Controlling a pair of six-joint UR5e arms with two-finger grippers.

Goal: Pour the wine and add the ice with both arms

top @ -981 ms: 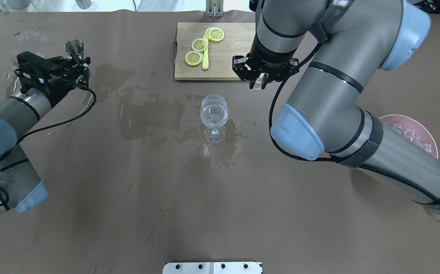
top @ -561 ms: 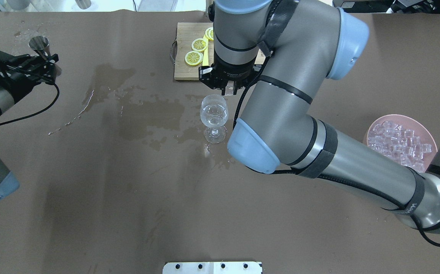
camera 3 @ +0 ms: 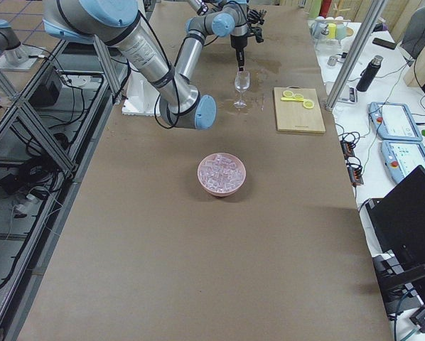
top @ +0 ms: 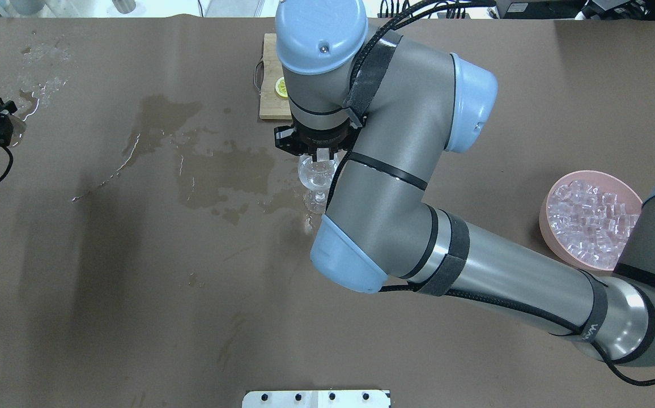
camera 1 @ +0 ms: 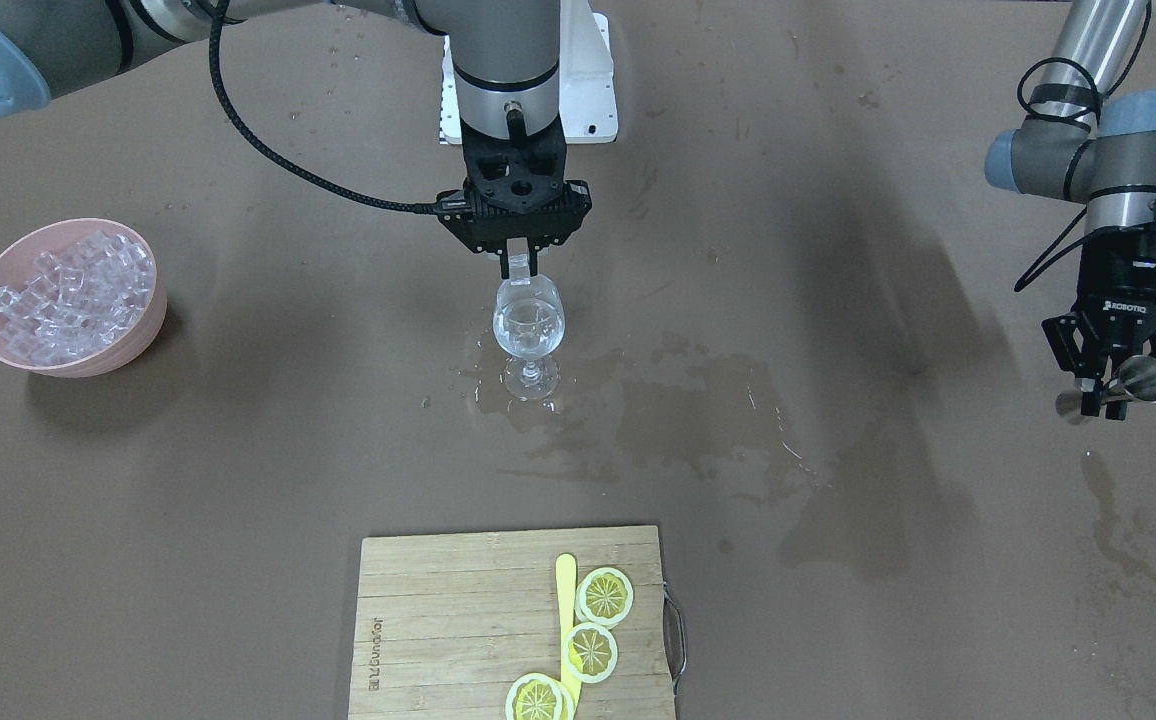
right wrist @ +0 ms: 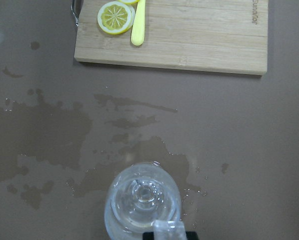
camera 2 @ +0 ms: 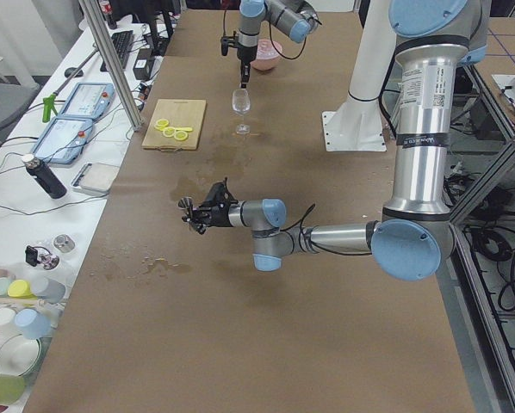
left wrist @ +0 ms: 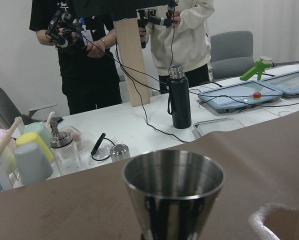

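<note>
Swinging over, slow now: R gripper (camera 1: pixel 518 262) was above the board (camera 1: pixel 458 610) corner 1 s ago, just behind the glass (camera 1: pixel 530 378) at 0.6 s, now it's hanging right over the rim. It's pinched on one cube (right wrist: pixel 169 229), narrow gap, cube not in the glass yet. Wine (camera 1: pixel 528 338) sits low in the glass, middle of the table (camera 1: pixel 238 480) w/ puddles (camera 1: pixel 698 410) around. Rest of the ice (camera 1: pixel 68 290) is in the pink bowl (camera 1: pixel 150 325), well apart. L gripper (camera 1: pixel 1106 398) has pulled further out toward the table's edge, clamped on the jigger (camera 1: pixel 1145 378).
</note>
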